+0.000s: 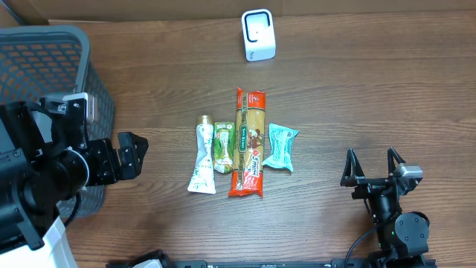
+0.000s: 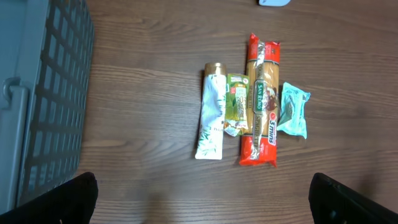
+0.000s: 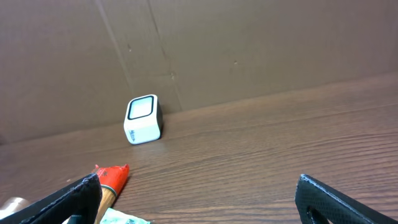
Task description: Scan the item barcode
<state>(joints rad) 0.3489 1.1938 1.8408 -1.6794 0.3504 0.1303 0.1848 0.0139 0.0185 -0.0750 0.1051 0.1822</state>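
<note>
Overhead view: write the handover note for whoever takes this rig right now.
Left claw: open, empty, beside the grey basket.
Right claw: open, empty, near the front right of the wooden table.
Items: the white tube, green sachet, spaghetti pack and teal packet lie side by side in the middle, untouched. The white barcode scanner stands at the far edge, beyond the spaghetti pack.
Done: nothing picked up or scanned.
Left: grasp an item and present its barcode to the scanner.

White scanner (image 3: 143, 119), wooden table (image 3: 261, 162), open claw (image 3: 198, 198)
</note>
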